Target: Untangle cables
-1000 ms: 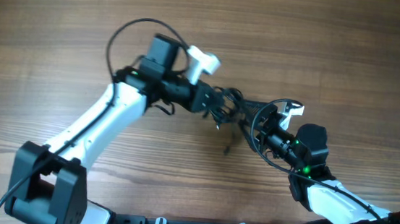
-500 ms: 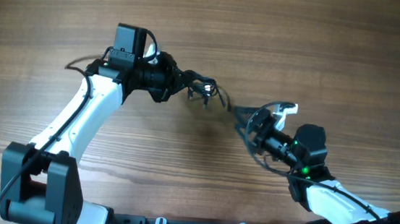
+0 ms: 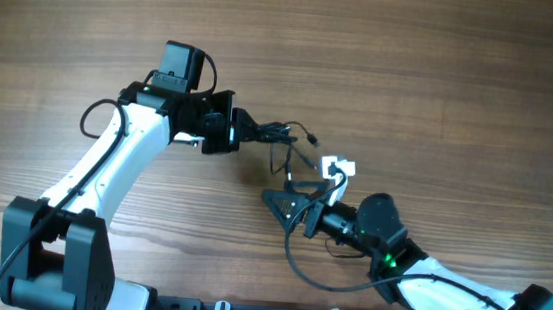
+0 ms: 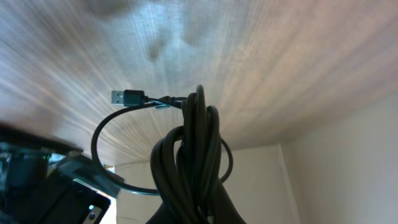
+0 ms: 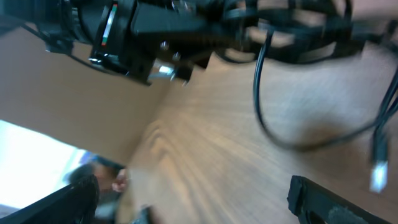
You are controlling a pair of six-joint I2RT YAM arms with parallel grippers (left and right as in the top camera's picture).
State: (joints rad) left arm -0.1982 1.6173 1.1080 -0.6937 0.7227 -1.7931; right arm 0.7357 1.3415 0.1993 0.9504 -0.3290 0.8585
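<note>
**Black cables bunched in the left gripper, right gripper open just below**

Overhead view: left gripper (image 3: pixel 247 129) near the middle of the wooden table (image 3: pixel 445 69), jaws together and clamped on one end of the cables (image 3: pixel 280 135). Bunch projecting rightward from the fingertips, with thin strands trailing down toward the right arm. Right gripper (image 3: pixel 280 204) just below and to the right of the bunch, pointing up-left, jaws spread wide, nothing between them.

Left wrist view: cables (image 4: pixel 193 162) seen as several strands folded together lengthwise, rising from between the gripper's own fingers. One strand curving out in a loop and ending in a USB plug (image 4: pixel 124 98).

Right wrist view: both fingers (image 5: pixel 336 199) at the frame's lower corners, well apart. Cables (image 5: pixel 292 31) across the top, one loop hanging toward the wood. Contact with the table not discernible.
</note>
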